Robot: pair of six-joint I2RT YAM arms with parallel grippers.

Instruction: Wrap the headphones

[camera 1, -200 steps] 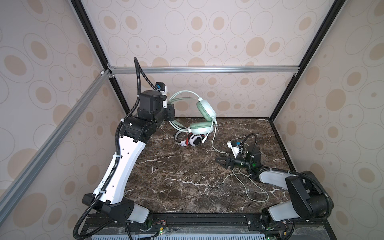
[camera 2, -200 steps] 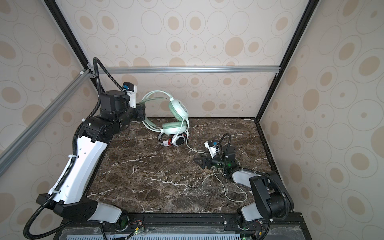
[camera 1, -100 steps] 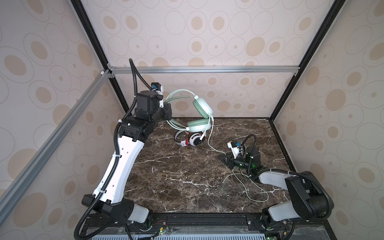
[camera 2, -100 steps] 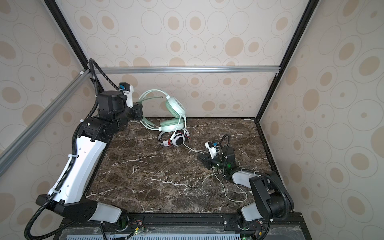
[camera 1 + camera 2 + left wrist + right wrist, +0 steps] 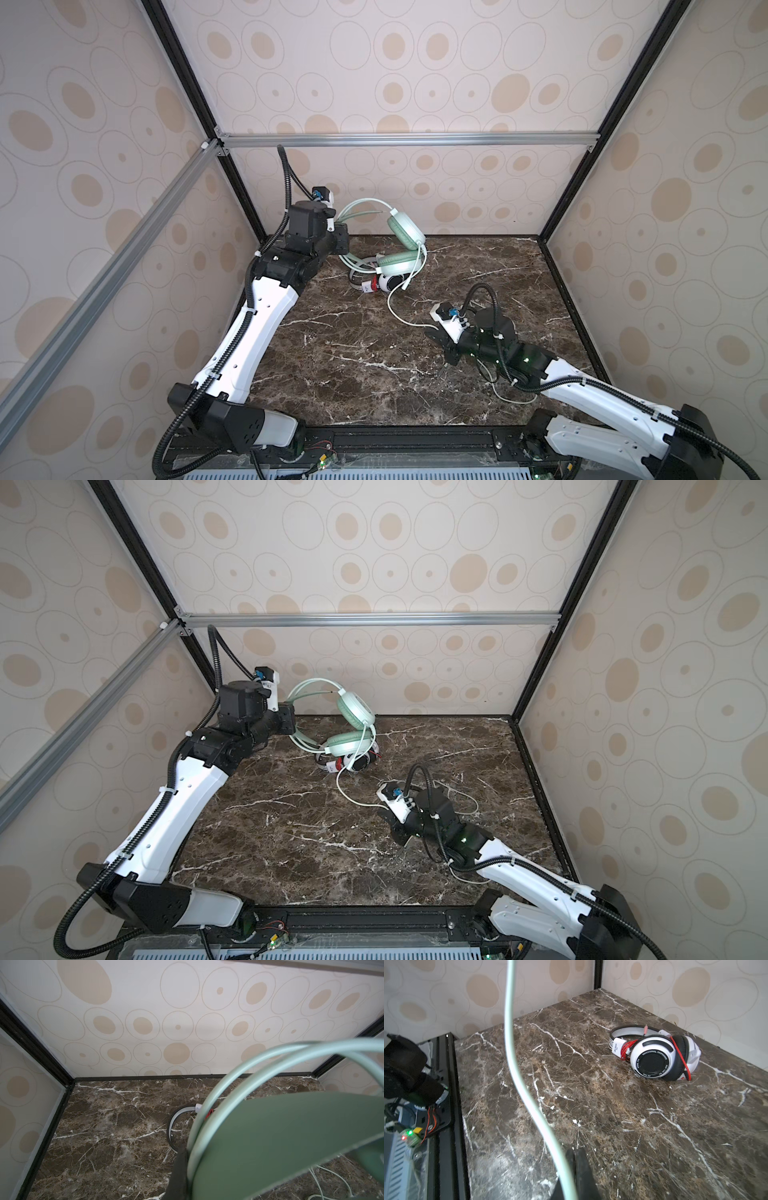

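Bright, even light — soft shadows, bowed edges, near headband (image 5: 291, 1136) blurry.

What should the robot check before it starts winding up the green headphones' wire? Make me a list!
1. Left gripper shut on the mint-green headset at its band: ok.
2. Right gripper shut on the pale cord: ok.
3. Mint-green headset lifted off the table: ok.
4. White headset lying on the table with nothing resting on it: ok.
5. Its red cord wound around it, out of the way: ok.
6. Pale cord's loose end free: loops trail under the right arm, plug hidden: cannot tell.
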